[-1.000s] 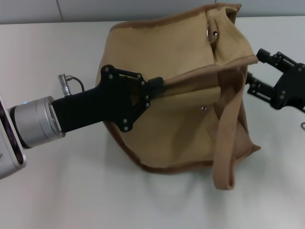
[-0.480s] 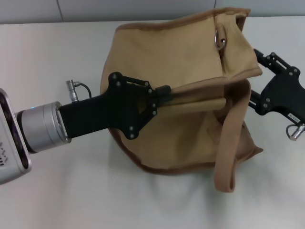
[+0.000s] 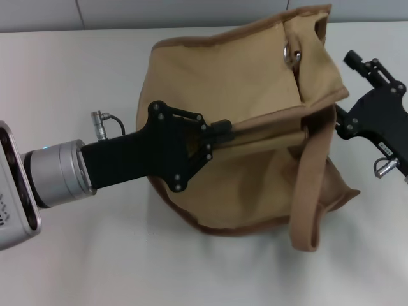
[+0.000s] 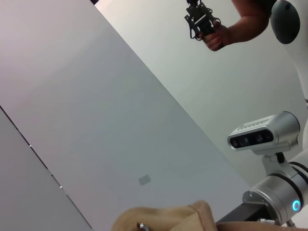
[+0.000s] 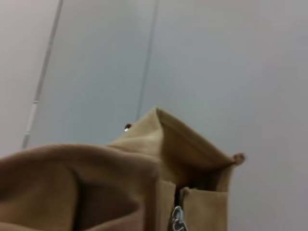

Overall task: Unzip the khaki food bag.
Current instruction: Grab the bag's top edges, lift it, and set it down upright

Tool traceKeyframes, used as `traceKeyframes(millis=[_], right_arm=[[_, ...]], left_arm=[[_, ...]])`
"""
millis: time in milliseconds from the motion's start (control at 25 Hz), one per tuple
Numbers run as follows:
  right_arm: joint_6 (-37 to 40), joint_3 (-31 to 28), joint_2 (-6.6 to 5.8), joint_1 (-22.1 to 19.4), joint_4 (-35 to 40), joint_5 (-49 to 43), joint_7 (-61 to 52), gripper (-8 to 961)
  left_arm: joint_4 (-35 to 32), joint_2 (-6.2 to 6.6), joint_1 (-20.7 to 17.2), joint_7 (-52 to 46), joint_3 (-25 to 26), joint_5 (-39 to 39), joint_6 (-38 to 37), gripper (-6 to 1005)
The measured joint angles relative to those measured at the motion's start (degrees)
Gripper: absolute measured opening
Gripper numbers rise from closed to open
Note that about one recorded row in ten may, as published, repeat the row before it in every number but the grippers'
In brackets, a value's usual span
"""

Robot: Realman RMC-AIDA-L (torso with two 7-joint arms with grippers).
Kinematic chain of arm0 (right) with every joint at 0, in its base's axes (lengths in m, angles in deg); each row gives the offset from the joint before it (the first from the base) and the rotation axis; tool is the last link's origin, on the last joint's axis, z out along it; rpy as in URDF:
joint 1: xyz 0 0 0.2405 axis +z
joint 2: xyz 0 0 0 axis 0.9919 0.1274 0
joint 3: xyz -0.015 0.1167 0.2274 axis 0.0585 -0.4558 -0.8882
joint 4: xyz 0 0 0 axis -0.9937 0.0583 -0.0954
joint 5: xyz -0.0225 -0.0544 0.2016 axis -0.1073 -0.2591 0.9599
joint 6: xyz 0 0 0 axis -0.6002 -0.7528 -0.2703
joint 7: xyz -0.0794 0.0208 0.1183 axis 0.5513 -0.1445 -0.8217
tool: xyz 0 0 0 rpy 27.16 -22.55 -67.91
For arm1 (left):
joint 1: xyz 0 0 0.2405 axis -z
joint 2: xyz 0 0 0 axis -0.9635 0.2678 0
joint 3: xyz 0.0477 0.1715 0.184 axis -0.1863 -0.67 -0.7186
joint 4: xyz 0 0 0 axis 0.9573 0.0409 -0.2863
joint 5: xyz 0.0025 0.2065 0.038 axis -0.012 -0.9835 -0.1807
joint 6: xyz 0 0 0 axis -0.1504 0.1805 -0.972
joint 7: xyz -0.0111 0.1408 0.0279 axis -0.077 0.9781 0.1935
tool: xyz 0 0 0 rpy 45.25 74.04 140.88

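Observation:
The khaki food bag point(image 3: 236, 83) lies tipped on the white table point(image 3: 76, 70), its brown piping showing along the edges. One strap handle point(image 3: 309, 191) hangs in a loop over the near side. The silver zipper pull point(image 3: 292, 55) sits at the bag's far right end and also shows in the right wrist view as the zipper pull point(image 5: 177, 219). My left gripper point(image 3: 223, 130) reaches in from the left, shut on a fold or strap at the bag's top edge. My right gripper point(image 3: 344, 89) is at the bag's right end, its fingers spread on either side of the bag's corner.
The bag's top point(image 4: 163, 219) shows in the left wrist view against a pale wall, and my right arm's silver wrist point(image 4: 274, 197) is beside it. A person's hand point(image 4: 216, 36) holding a black device is far off.
The bag has moved only slightly to the right. My left gripper moved right with it. My right gripper came closer in against the bag's right end.

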Motion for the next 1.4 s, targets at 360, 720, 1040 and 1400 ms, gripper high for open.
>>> traceKeyframes(millis=[360, 720, 1040, 1400], right_arm=[[-2.16, -3.57, 0.00, -0.72, -3.59, -0.28, 4.77, 766], [-2.45, -2.78, -0.05, -3.13, -3.45, -0.57, 9.19, 766], [-2.88, -2.42, -0.04, -3.24, -7.01, -0.94, 15.46, 765], [-2.48, -1.13, 0.08, -4.59, -9.37, -2.04, 19.85, 765]], left_arm=[[0.30, 0.00, -0.26, -0.01, 0.01, -0.02, -0.28, 52], [0.82, 0.01, -0.69, -0.01, 0.14, -0.01, -0.48, 52], [0.80, 0.01, -0.72, -0.01, 0.12, -0.04, -1.49, 53], [0.84, 0.00, -0.03, -0.42, 0.19, 0.95, -1.93, 53]])
